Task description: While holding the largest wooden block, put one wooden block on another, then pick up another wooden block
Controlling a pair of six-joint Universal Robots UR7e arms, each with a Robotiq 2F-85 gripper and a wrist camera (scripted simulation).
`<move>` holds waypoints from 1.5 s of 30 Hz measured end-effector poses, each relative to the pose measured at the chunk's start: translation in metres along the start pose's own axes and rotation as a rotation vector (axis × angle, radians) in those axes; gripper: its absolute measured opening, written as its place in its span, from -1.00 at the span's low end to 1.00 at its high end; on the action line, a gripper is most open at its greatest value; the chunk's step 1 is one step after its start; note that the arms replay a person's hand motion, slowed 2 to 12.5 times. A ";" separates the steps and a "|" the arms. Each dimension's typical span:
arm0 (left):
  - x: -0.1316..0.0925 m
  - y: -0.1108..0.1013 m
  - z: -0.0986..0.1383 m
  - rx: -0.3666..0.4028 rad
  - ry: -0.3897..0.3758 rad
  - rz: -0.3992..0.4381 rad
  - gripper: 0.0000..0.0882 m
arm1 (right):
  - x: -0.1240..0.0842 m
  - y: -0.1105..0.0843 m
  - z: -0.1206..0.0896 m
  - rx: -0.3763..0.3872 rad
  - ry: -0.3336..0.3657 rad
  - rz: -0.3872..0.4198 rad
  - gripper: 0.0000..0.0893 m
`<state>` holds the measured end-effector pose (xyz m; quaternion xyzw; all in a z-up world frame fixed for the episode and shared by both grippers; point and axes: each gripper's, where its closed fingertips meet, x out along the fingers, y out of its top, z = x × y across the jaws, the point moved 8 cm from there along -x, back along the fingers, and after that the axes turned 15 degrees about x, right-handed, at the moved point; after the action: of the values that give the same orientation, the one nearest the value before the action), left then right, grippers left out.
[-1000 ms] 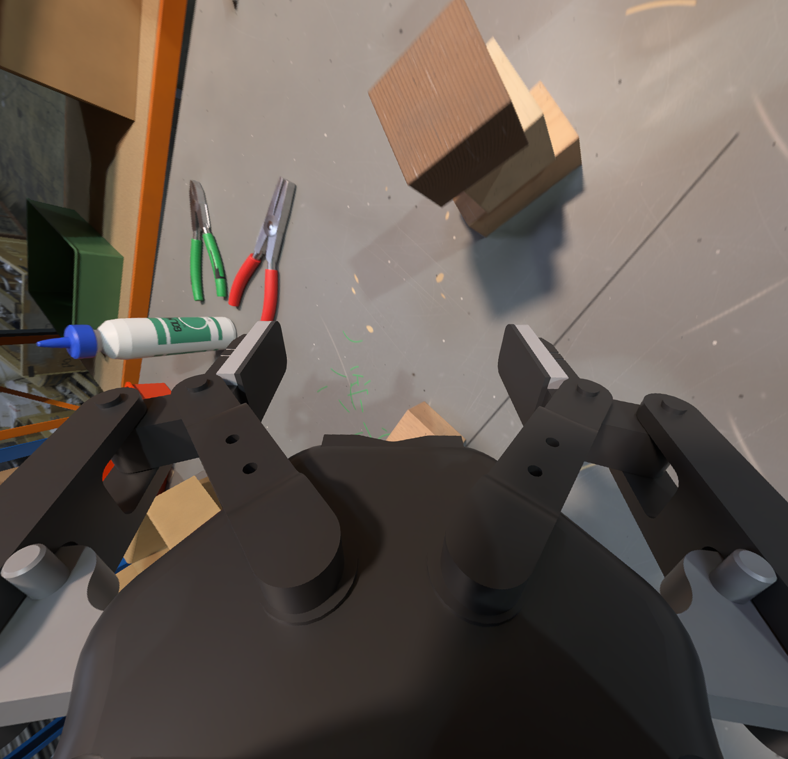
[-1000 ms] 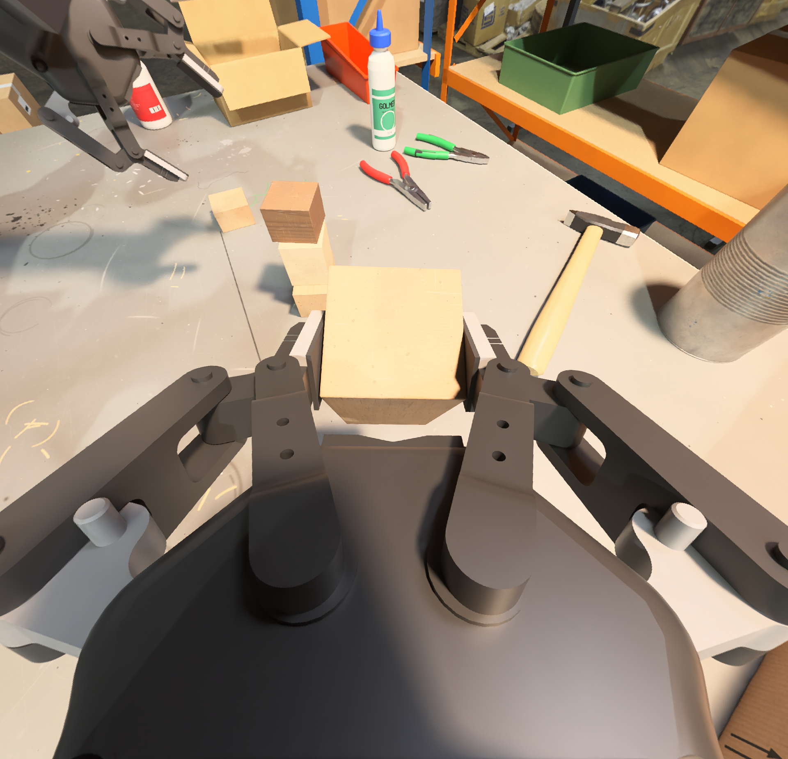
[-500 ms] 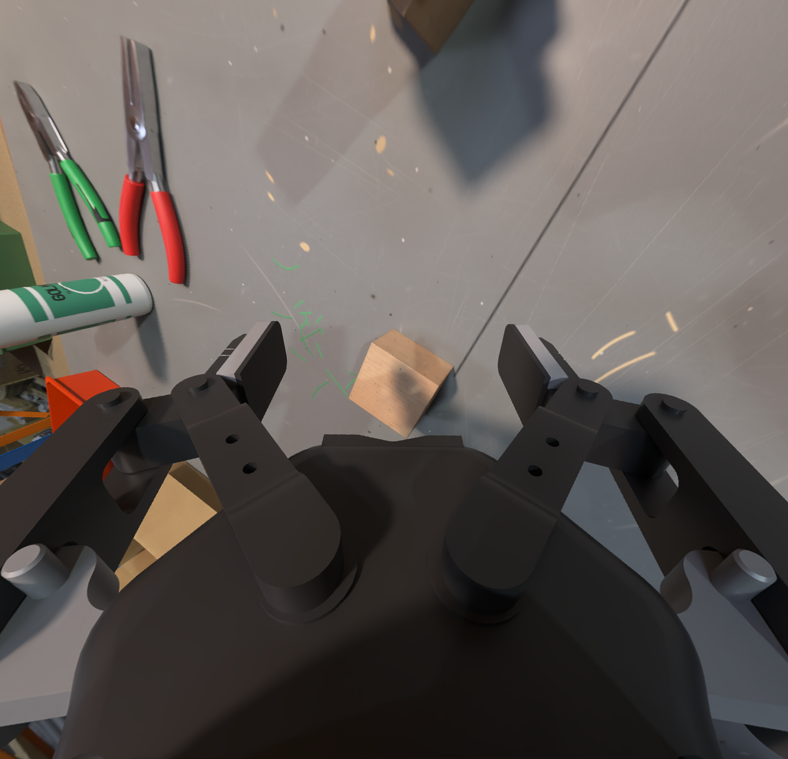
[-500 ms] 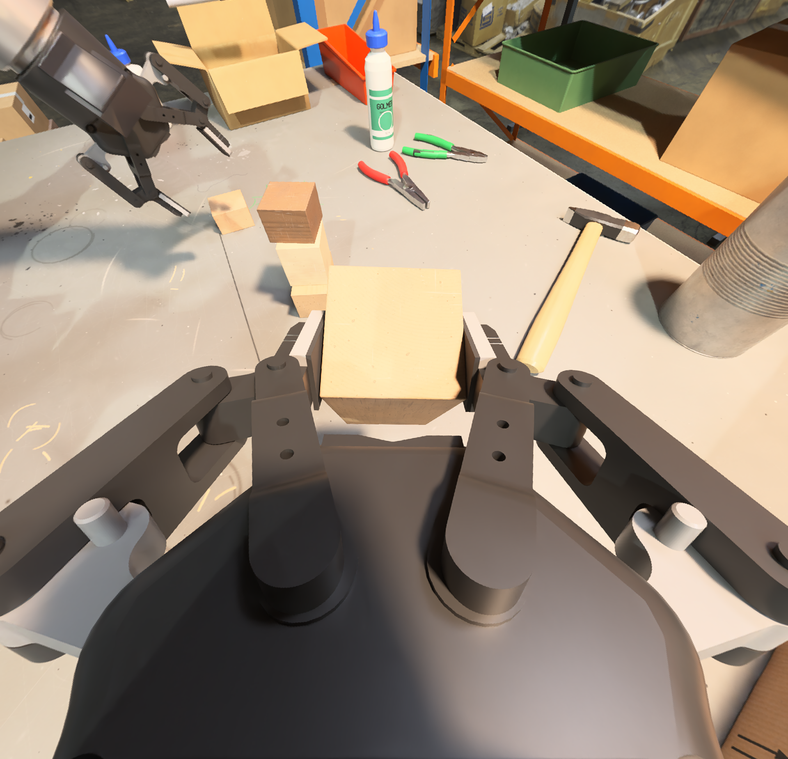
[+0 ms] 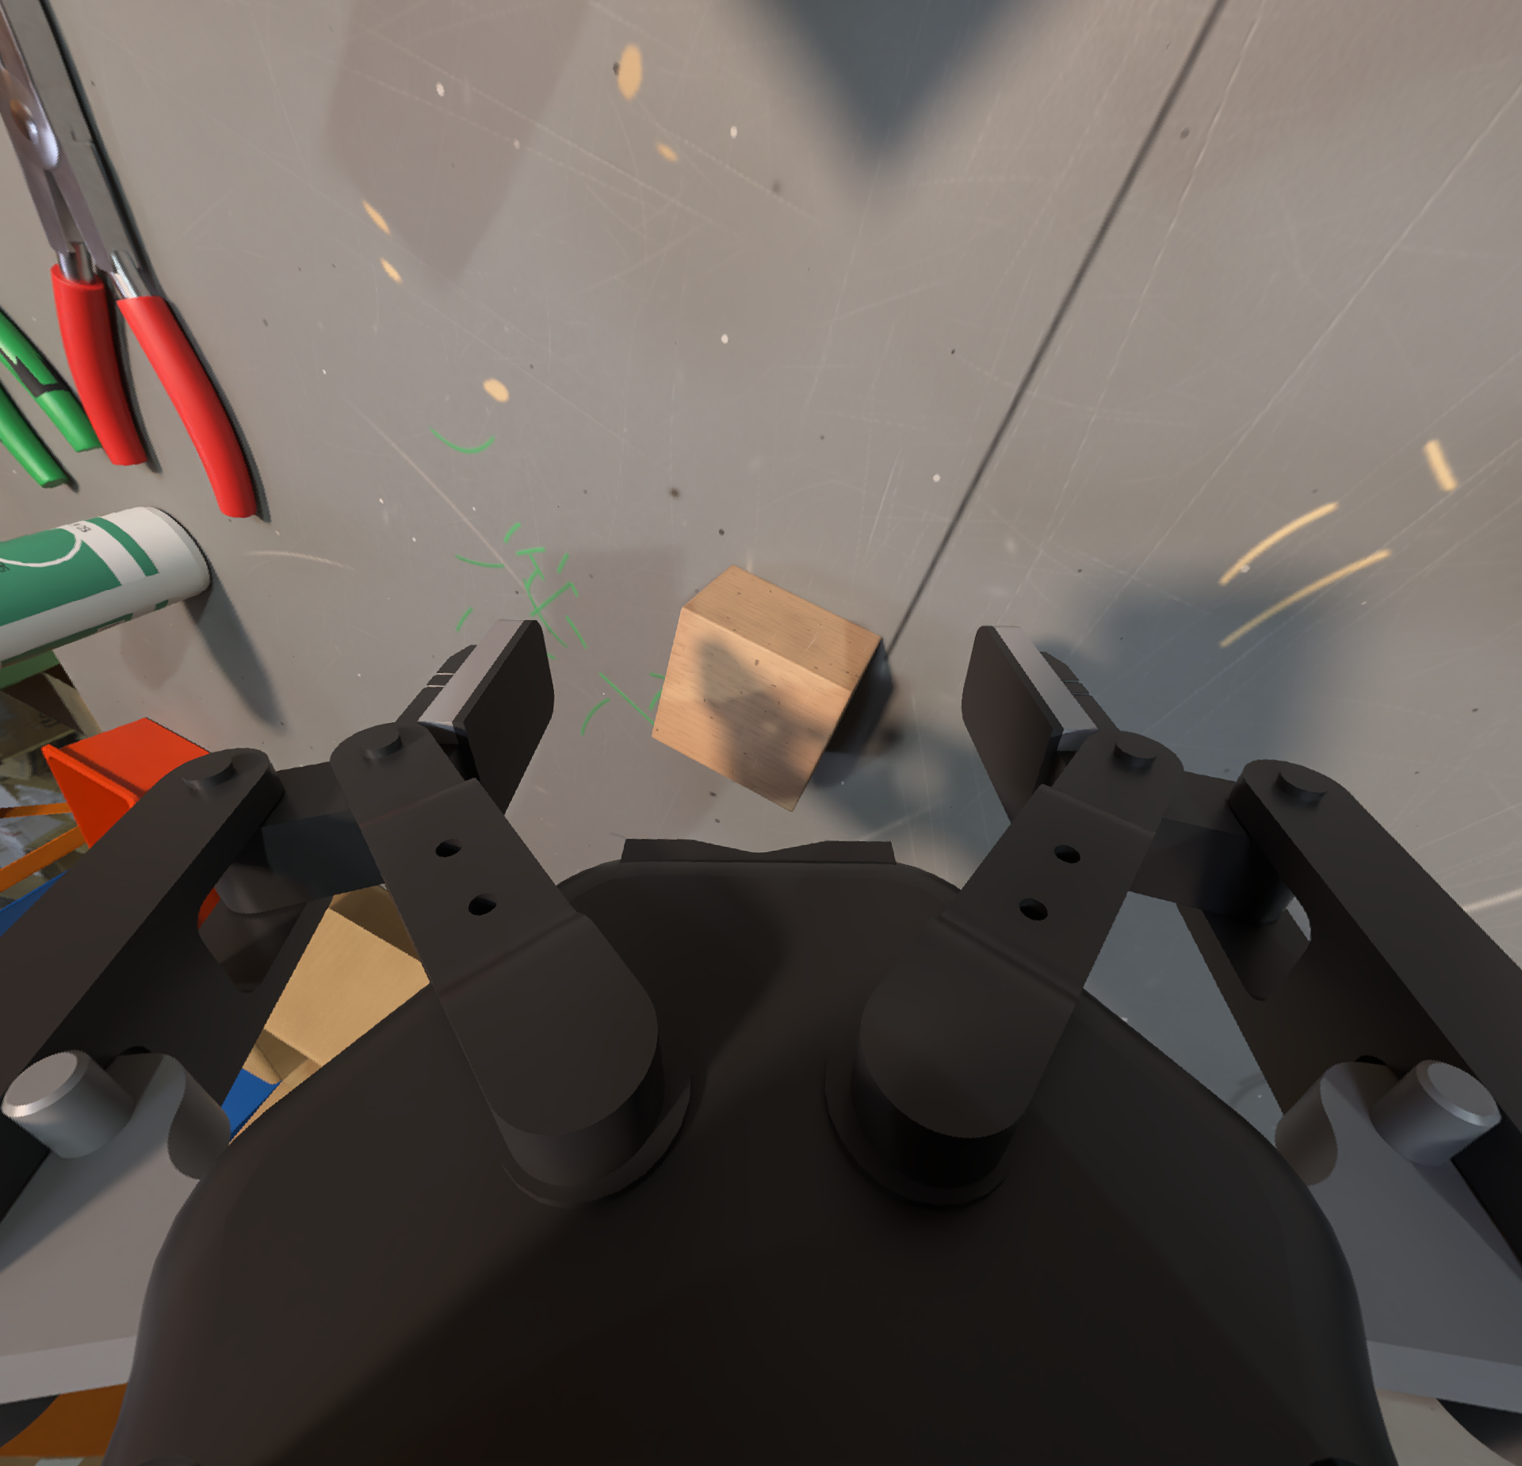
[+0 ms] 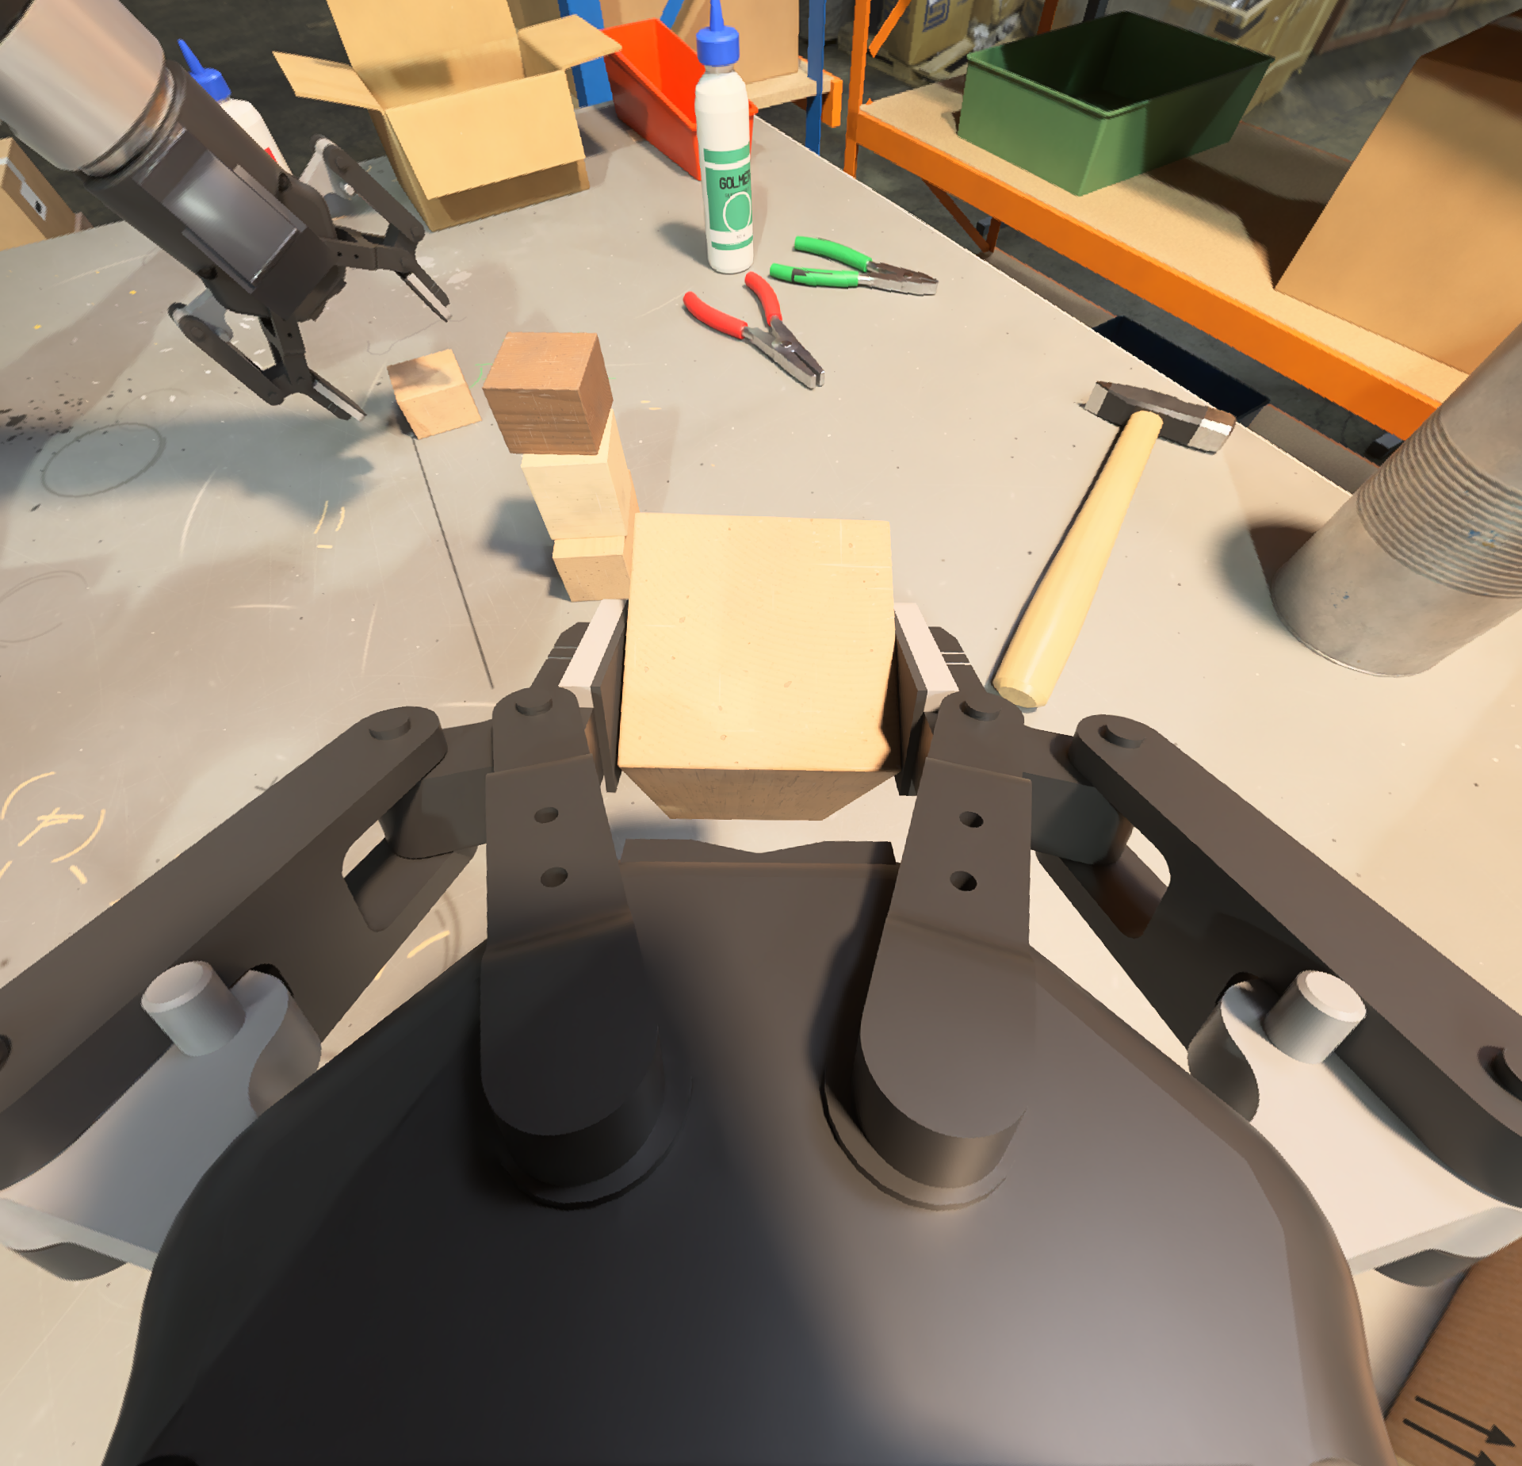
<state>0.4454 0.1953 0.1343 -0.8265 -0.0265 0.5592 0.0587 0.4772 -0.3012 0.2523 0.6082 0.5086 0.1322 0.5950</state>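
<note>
- My right gripper [image 6: 756,660] had its fingers clamped on the largest wooden block [image 6: 753,644], one pad flat against each side face, and the block was clear of the table [image 6: 206,603]. I judged the holding part of the task to be in place.
- Just beyond the left fingertip of that gripper stood the stack [image 6: 572,471]: a dark brown block [image 6: 548,393] on top of a pale block, with another pale block under it. The top one sat turned and a little offset from the one below. I took the stacking step as done.
- Off past the right fingertip lay a hammer [image 6: 1095,537], not part of the job.
- Farther out, beyond the stack, sat the small loose block [image 6: 432,393] on the table, with my left gripper [image 6: 375,347] just beside it.
- In the left wrist view, the left gripper [image 5: 758,685] had its fingers wide apart and empty. The small loose block [image 5: 762,685] lay between them, nearer the right finger, touching neither, and turned at an angle to the pads.
- Beyond the left finger lay red-handled pliers [image 5: 140,355], green-handled pliers [image 5: 41,405] and a glue bottle [image 5: 91,578].
- What remained, as I judged it: lower around the block, close, and lift. The skewed faces might make it twist.
</note>
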 end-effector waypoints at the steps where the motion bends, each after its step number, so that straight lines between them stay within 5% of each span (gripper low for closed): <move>1: 0.001 -0.001 0.000 0.005 -0.002 -0.007 0.94 | 0.000 0.000 0.000 0.000 -0.001 -0.001 0.12; 18: 0.024 -0.023 0.002 0.068 -0.062 -0.145 0.94 | 0.007 -0.002 -0.001 -0.007 -0.011 -0.031 0.12; 45: 0.029 -0.026 -0.002 0.093 -0.013 -0.104 0.94 | 0.014 -0.002 -0.006 -0.038 -0.023 -0.068 0.12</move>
<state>0.4582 0.2244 0.1113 -0.8168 -0.0437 0.5614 0.1258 0.4777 -0.2876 0.2459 0.5807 0.5194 0.1146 0.6164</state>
